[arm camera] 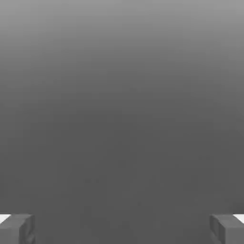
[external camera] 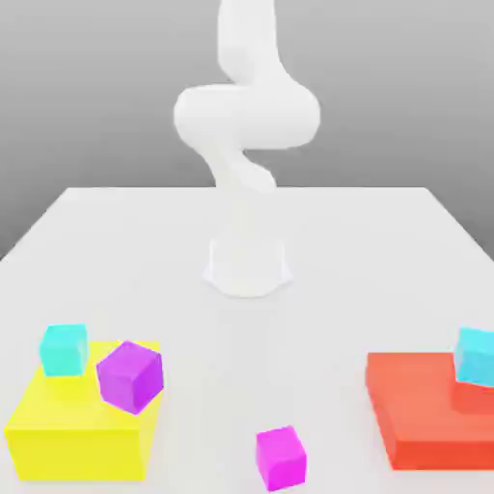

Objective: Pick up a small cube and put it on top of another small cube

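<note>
In the hand view the gripper (arm camera: 122, 228) is spread wide on empty grey, holding nothing. On the table (external camera: 247, 222), a magenta cube (external camera: 281, 457) lies free at the near edge, the easiest pick. The red block (external camera: 429, 410) is cut off at the exterior view's right.

Arm (external camera: 246, 116) cut off at the exterior view's top, red block (external camera: 434, 410) at its right
</note>
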{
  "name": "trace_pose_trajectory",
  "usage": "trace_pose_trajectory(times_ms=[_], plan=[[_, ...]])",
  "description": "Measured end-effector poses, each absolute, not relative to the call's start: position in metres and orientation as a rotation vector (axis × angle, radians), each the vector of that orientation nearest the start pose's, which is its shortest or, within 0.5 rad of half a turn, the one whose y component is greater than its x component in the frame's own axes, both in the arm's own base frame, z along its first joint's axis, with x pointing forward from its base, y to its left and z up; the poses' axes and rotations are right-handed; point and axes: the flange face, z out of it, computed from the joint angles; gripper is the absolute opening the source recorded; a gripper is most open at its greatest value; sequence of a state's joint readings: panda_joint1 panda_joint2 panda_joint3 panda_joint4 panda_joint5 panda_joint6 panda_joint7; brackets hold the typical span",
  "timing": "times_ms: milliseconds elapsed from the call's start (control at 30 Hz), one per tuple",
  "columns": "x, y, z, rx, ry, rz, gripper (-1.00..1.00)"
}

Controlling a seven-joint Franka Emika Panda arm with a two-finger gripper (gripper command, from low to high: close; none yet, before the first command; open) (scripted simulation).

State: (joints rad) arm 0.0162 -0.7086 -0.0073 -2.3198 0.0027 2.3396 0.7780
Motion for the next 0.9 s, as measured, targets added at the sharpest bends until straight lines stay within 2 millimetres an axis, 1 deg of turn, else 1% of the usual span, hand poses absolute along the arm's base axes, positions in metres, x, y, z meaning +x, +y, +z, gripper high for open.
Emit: trace_pose_trajectory(times_ms=[100,200,333,433,533,633,733,800,900], plan=[[0.418,0.007,0.620,-2.582,0.993,-0.840,0.00],[0.447,0.012,0.567,-2.655,0.970,-0.735,0.00],[0.475,0.020,0.491,-2.748,0.935,-0.593,0.00],[0.487,0.025,0.433,-2.813,0.906,-0.483,0.00],[0.492,0.031,0.374,-2.875,0.874,-0.372,0.00],[0.490,0.037,0.316,-2.935,0.836,-0.257,0.00],[0.480,0.040,0.258,-2.990,0.801,-0.141,0.00],[0.470,0.041,0.221,-3.024,0.777,-0.062,0.00],[0.464,0.041,0.177,-3.047,0.759,-0.008,0.00]])
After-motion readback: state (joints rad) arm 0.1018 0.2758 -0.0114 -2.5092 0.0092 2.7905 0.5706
